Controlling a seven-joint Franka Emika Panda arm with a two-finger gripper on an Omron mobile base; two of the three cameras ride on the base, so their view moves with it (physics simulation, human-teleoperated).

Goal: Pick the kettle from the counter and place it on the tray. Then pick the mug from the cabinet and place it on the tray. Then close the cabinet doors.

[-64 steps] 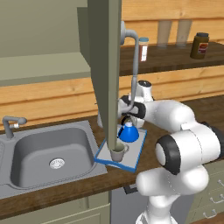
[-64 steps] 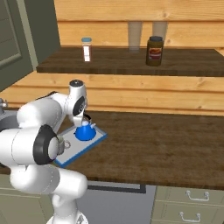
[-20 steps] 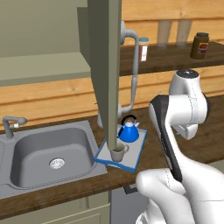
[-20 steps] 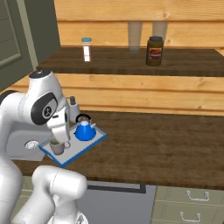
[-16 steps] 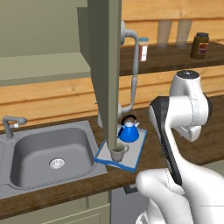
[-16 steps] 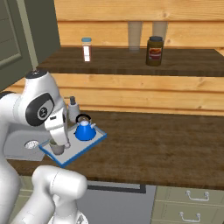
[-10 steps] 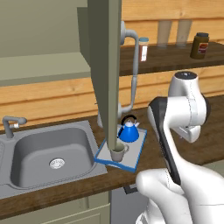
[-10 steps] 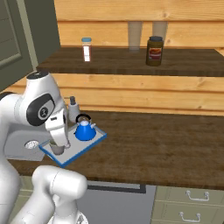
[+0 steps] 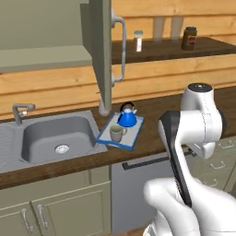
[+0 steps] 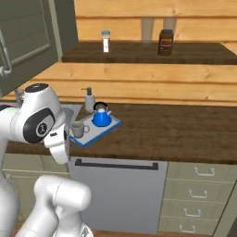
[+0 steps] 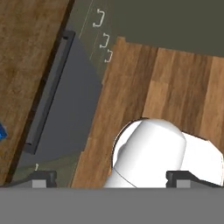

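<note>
The whole view has slid sideways and back: the base has driven, not the things. The cabinet hangs open, its door edge-on above the counter. The arm has folded up off the tray, and the hand now looks down at the floor. On the tray stand the kettle and, just beside it, the mug. The gripper is spread wide, holding nothing. Both placements look done, and the doors appear to be next.
</note>
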